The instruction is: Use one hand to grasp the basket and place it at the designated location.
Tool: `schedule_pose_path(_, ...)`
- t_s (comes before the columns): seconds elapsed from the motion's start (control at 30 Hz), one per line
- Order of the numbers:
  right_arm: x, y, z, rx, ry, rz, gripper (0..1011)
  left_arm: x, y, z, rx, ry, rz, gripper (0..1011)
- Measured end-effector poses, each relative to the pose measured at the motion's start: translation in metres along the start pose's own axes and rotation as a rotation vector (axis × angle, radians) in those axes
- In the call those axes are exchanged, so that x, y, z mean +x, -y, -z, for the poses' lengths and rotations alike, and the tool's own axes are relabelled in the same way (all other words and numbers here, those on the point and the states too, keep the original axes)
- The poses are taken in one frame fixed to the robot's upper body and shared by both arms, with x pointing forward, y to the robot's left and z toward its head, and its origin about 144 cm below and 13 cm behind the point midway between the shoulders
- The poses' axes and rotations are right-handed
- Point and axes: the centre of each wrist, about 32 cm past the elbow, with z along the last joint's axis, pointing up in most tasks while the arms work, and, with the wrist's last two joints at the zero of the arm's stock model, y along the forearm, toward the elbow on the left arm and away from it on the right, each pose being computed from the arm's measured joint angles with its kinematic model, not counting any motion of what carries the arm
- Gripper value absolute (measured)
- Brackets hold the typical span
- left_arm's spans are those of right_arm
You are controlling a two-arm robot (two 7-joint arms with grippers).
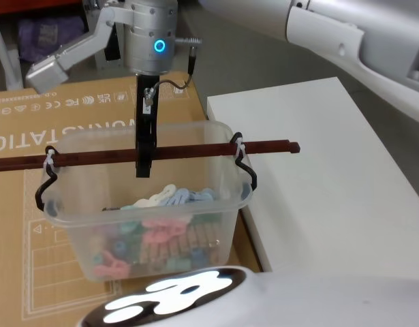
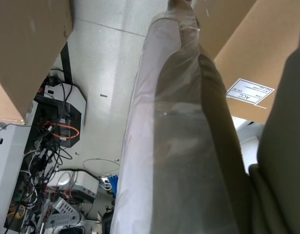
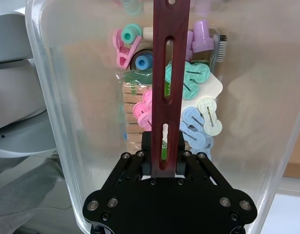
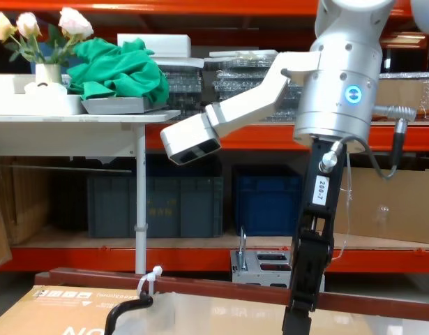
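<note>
The basket point(image 1: 80, 225), a clear plastic tub holding pastel clips and wooden pegs point(image 1: 169, 231), is over the cardboard box at the middle of the head view. Its long reddish-brown bar handle point(image 1: 195, 150) is tied on with white ties point(image 1: 51, 159). My right gripper point(image 1: 144, 163) reaches straight down from the silver arm and is shut on the middle of the bar. The right wrist view has the black fingers point(image 3: 149, 158) clamped on the bar point(image 3: 170, 58), with the clips point(image 3: 193, 78) below. In the chest view, the gripper point(image 4: 301, 307) meets the bar point(image 4: 200, 285). Whether the tub rests on the box I cannot tell.
A flat cardboard box point(image 1: 25, 225) lies under and left of the tub. A white table point(image 1: 332, 170) stands to its right, with a narrow gap between them. Shelves with dark blue crates point(image 4: 158, 206) stand in the room behind. My own body point(image 1: 195, 300) fills the near edge.
</note>
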Motion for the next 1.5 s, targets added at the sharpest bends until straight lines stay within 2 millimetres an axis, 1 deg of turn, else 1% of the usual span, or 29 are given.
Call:
schedule_pose_path(0.43,-0.006,-0.011,0.011,0.028,0.004,-0.008,239,0.000,0.000,0.000,0.000,0.000,0.000,0)
schedule_pose_path(0.8,-0.007,-0.015,0.014,0.027,0.012,-0.010,239,0.000,0.000,0.000,0.000,0.000,0.000,0)
schedule_pose_path(0.87,-0.005,-0.015,0.009,0.005,0.031,-0.008,238,0.000,0.000,0.000,0.000,0.000,0.000,0)
schedule_pose_path(0.9,-0.004,-0.015,0.003,-0.019,0.048,-0.005,239,0.000,0.000,0.000,0.000,0.000,0.000,0)
schedule_pose_path(1.07,-0.003,-0.012,-0.008,-0.065,0.079,0.003,239,0.000,0.000,0.000,0.000,0.000,0.000,0)
schedule_pose_path(1.2,0.004,-0.013,-0.025,-0.122,0.129,-0.016,239,0.000,0.000,0.000,0.000,0.000,0.000,0)
schedule_pose_path(1.33,0.007,-0.015,-0.033,-0.131,0.145,-0.028,239,0.000,0.000,0.000,0.000,0.000,0.000,0)
schedule_pose_path(1.5,0.010,-0.018,-0.036,-0.118,0.142,-0.033,239,0.000,0.000,0.000,0.000,0.000,0.000,0)
